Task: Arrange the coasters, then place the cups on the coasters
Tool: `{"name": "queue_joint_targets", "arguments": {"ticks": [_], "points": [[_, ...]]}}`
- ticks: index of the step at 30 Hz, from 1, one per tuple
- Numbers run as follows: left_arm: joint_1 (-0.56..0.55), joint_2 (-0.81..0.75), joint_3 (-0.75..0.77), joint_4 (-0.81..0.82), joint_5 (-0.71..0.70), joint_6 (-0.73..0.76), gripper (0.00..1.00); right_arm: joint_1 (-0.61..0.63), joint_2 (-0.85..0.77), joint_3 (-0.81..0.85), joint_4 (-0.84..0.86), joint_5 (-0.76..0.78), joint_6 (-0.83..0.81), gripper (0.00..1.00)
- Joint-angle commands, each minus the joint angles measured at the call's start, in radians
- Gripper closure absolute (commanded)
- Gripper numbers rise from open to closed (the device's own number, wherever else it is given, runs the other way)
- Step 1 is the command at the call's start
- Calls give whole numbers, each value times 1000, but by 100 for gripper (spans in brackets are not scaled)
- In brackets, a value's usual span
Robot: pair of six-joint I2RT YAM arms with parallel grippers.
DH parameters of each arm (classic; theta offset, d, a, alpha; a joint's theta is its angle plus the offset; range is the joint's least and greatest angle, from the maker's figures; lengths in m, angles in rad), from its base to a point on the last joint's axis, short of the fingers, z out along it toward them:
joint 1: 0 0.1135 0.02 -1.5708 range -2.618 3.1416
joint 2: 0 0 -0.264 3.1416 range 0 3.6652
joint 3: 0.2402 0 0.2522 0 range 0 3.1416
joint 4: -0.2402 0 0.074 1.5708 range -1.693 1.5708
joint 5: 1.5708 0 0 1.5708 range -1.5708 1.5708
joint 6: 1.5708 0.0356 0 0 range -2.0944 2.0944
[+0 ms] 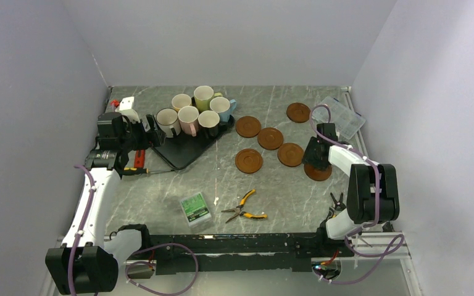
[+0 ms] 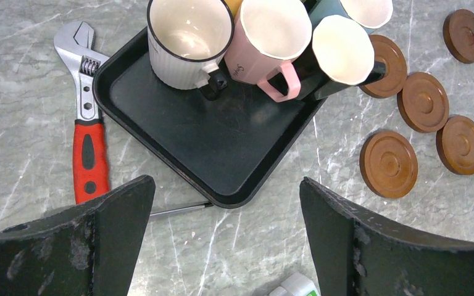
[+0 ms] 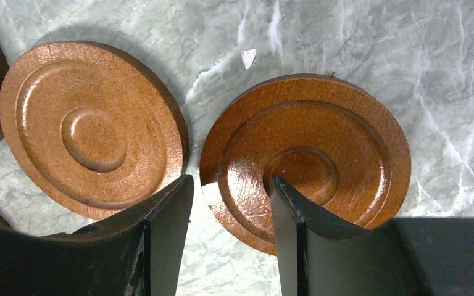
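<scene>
Right gripper (image 3: 231, 191) low over the nearest flat round reddish-brown wooden coaster (image 3: 333, 142), which lies on the grey marbled tabletop (image 3: 407, 49); jaws part-spread astride its rim, pinching nothing — probably positioning it beside its neighbour (image 3: 92, 129); left gripper (image 2: 227, 185) hovers, jaws spread wide, by the black rectangular tray (image 2: 222, 148) — six handled ceramic mugs (image 1: 189, 118) crowd it, none on coasters.

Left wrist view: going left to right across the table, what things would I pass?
Wrench → white mug → pink mug → black mug → top-right coaster. The tray and the other coasters overlap these, so they are left out.
</scene>
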Motion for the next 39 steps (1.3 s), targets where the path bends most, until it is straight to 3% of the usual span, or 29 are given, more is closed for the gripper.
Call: {"name": "queue_joint_targets", "arguments": {"ticks": [1,23,39], "points": [[-4,-21,9,21,12,-5,6,-1,-25,-34,-12,-75,36,46],[-6,-15,9,17,7,-1,6,-1,-35,-58,60,-153,35,46],[-6,-16,9,17,0,1,6,-1,-159,18,-67,-83,-54,41]]}}
